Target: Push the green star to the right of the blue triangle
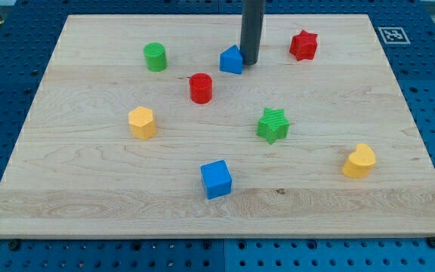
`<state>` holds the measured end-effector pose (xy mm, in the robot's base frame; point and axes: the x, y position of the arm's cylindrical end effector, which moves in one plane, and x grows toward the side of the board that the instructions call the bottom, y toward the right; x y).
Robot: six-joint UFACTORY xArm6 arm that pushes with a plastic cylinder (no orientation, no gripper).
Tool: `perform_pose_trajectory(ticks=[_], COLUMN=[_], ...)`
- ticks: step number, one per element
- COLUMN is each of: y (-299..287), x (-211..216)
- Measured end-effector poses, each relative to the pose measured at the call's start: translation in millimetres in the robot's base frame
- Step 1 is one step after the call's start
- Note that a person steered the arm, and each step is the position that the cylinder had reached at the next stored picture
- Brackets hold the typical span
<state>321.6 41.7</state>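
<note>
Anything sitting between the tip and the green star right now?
No. In the camera view, only bare board lies between my tip, beside the blue triangle, and the green star.

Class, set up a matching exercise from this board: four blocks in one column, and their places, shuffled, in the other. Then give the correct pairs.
Column 1:
1. green star
2. blue triangle
3. blue cube
4. red star

Column 2:
A. nearest the view's bottom
B. beside my tip, on its left in the view
C. near the view's top right
D. mid-board, below and right of my tip in the view

Pairs: 1-D, 2-B, 3-A, 4-C
</note>
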Motion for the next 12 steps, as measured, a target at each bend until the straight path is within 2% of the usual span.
perform_pose_trajectory(ticks=[2,3,4,5,6,9,10,12], y=[-42.8,-33.4,21.3,48.0,48.0,85.2,67.8,18.3], x=[4.9,22.2,58.0,119.4,153.3,214.9,228.9,230.0])
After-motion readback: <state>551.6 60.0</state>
